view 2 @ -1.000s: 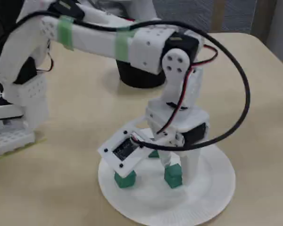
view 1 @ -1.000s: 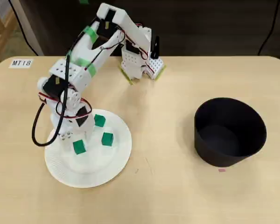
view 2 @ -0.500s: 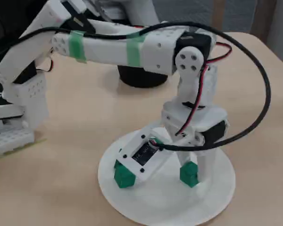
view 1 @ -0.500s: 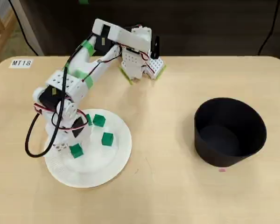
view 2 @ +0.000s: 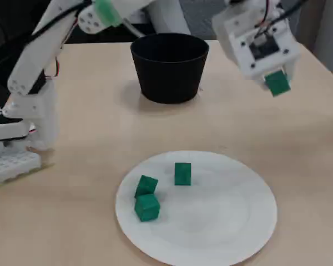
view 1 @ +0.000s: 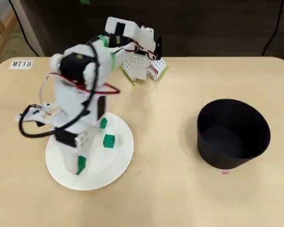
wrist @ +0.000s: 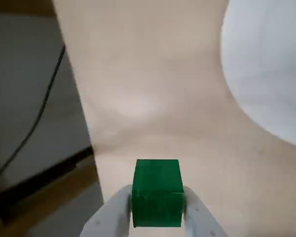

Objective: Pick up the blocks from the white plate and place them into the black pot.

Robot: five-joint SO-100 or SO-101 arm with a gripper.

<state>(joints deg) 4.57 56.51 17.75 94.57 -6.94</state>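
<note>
White two-finger gripper (wrist: 158, 210) clamped on small bright green cube (wrist: 157, 191), raised clear of round white plate (view 2: 233, 233). Three matching green cubes (view 2: 147, 206) on plate. Matte black tapered pot (view 2: 169, 66) apart.

Green block (wrist: 158, 190) clamped between white fingertips (wrist: 119, 207).
Held above tan tabletop (wrist: 153, 108); white plate (wrist: 266, 64) edge at upper right.

We see a pale wooden table (view 1: 170, 198). On it the white plate (view 1: 118, 161) lies at the left of the overhead view, the black pot (view 1: 233, 133) well apart at the right, the arm's base (view 1: 142, 68) at the far edge, a label (view 1: 22, 64) far left.
</note>
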